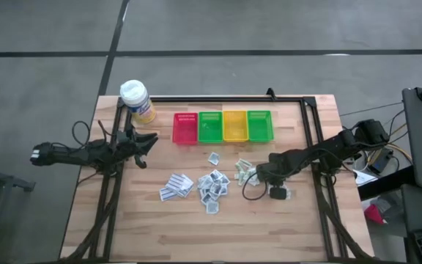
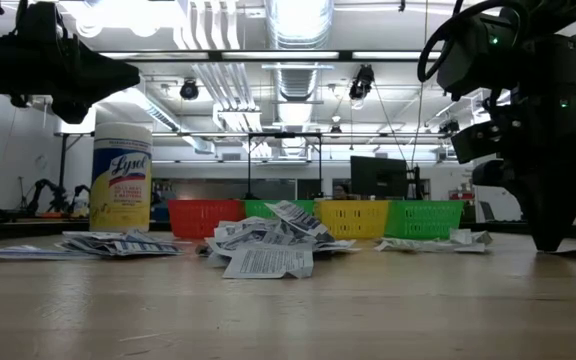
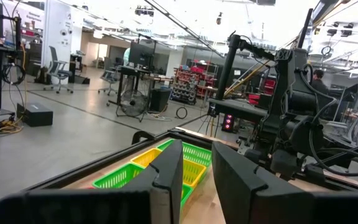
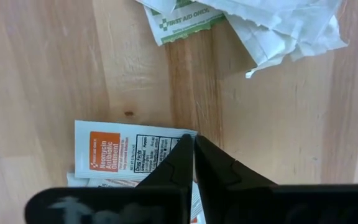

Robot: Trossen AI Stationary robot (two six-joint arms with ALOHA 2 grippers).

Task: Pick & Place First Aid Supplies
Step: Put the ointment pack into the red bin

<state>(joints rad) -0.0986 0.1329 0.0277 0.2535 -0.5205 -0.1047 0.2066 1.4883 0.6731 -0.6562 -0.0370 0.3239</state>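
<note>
At lower right of the high view, the right gripper (image 1: 277,192) had pinched shut on an orange-printed sachet (image 4: 129,152) to lift it. Other sachets (image 1: 212,183) lay loose mid-table (below the bins (image 1: 223,126)). Left gripper (image 1: 143,147) waited, jaws narrowly parted, empty.

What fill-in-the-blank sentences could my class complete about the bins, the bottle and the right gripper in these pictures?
1. Seen from above, the four bins run red, green, ____, green.
2. The bottle stands beside the ____ bin.
3. The right gripper has its fingers ____ over a sachet with an orange label.
4. The left gripper hangs near the ____ bin.

Missing words: yellow; red; shut; red
</note>
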